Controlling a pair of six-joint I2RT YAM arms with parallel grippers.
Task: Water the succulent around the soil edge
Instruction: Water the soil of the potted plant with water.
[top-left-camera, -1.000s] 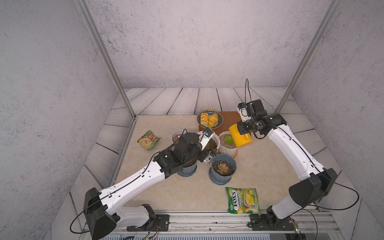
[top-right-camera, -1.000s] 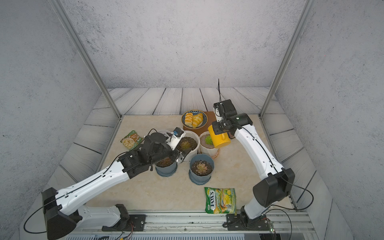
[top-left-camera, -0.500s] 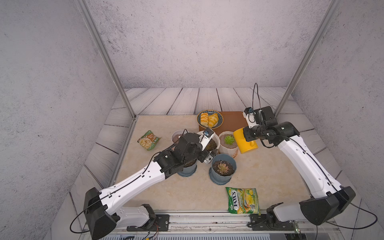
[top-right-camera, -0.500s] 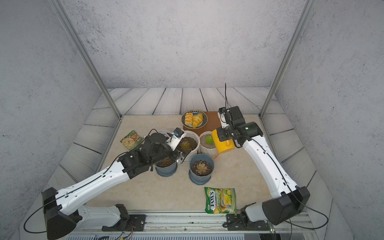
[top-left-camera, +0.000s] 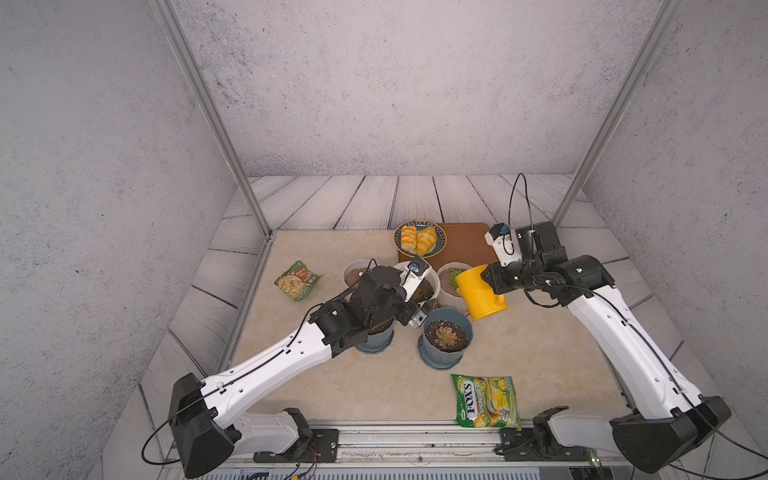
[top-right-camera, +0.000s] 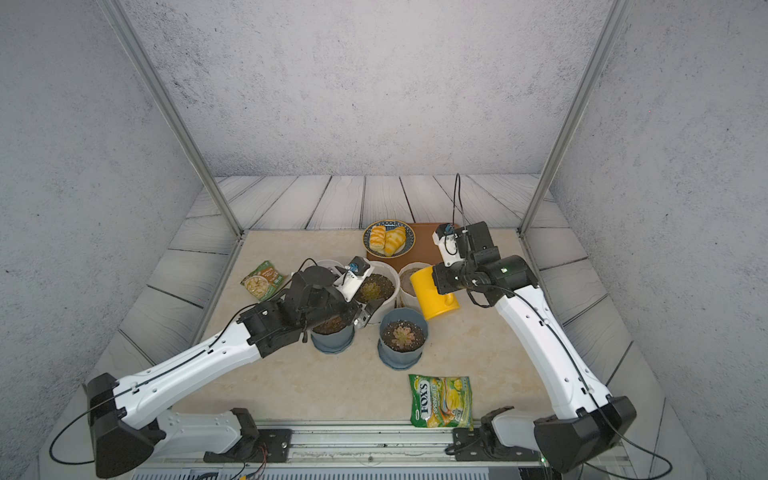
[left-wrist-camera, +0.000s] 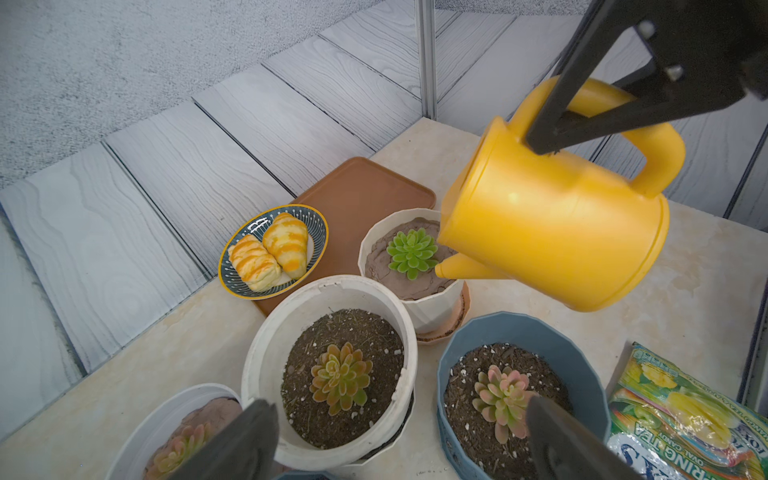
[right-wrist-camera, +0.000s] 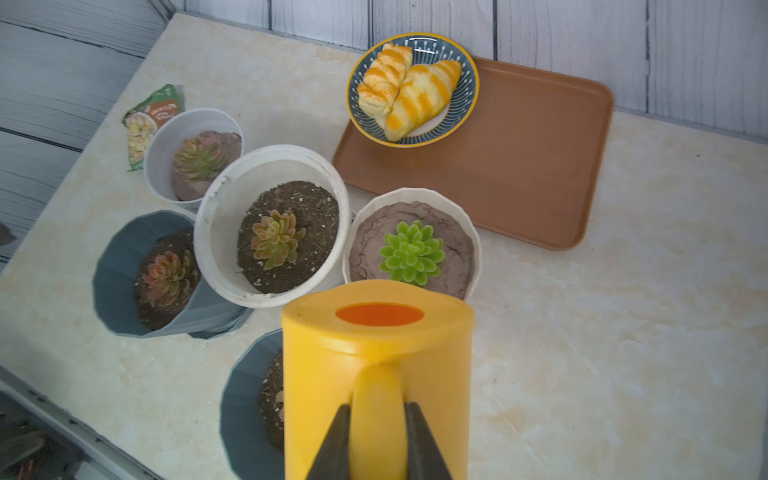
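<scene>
My right gripper (right-wrist-camera: 377, 409) is shut on the handle of a yellow watering can (top-left-camera: 482, 293) (left-wrist-camera: 552, 232) and holds it tilted in the air. The can's spout (left-wrist-camera: 457, 266) hangs over the near edge of the brown soil in a white ribbed pot (left-wrist-camera: 374, 237), right beside that pot's green succulent (left-wrist-camera: 411, 253) (right-wrist-camera: 409, 253). In both top views the can hides much of that pot. My left gripper (left-wrist-camera: 399, 407) (top-left-camera: 417, 316) is open and holds nothing. It hovers above a large white pot (left-wrist-camera: 328, 286) and a blue pot (left-wrist-camera: 519, 328).
Several potted succulents stand close together: the large white pot (right-wrist-camera: 270, 158), a small white pot (right-wrist-camera: 191, 120), two blue pots (top-left-camera: 446, 357) (top-left-camera: 376, 343). Behind lie a brown tray (right-wrist-camera: 519, 166) and a pastry plate (top-left-camera: 419, 239). A snack bag (top-left-camera: 297, 280) lies left, a candy bag (top-left-camera: 486, 401) near front.
The right arm has swung its elbow outward and brought the can nearer the front, still over the white ribbed pot. The left arm has not moved.
</scene>
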